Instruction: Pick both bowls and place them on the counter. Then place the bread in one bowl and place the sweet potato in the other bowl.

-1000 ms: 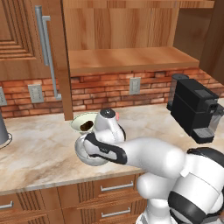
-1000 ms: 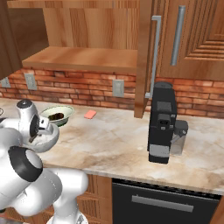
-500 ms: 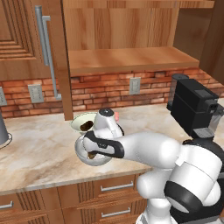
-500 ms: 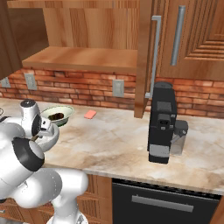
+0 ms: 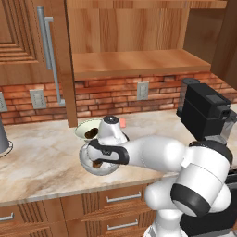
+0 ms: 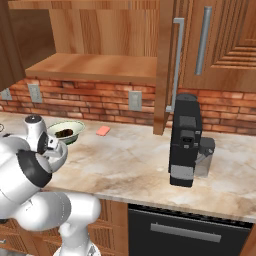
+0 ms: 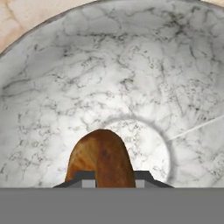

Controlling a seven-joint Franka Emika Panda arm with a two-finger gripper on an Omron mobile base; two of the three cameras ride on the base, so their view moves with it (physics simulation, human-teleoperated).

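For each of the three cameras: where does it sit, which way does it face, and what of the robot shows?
Left base view: behind-left, facing the counter; arm rises lower right over the grey bowl.
Right base view: behind-right, same counter; arm at lower left.
Hand view: on the hand, looking into the grey bowl; jaws closed on the brown item.
Shared: green-lined bowl, coffee machine.

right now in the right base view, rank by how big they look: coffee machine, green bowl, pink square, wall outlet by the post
1. coffee machine, clearly largest
2. green bowl
3. wall outlet
4. pink square

The outlet looks clearly bigger than the pink square.
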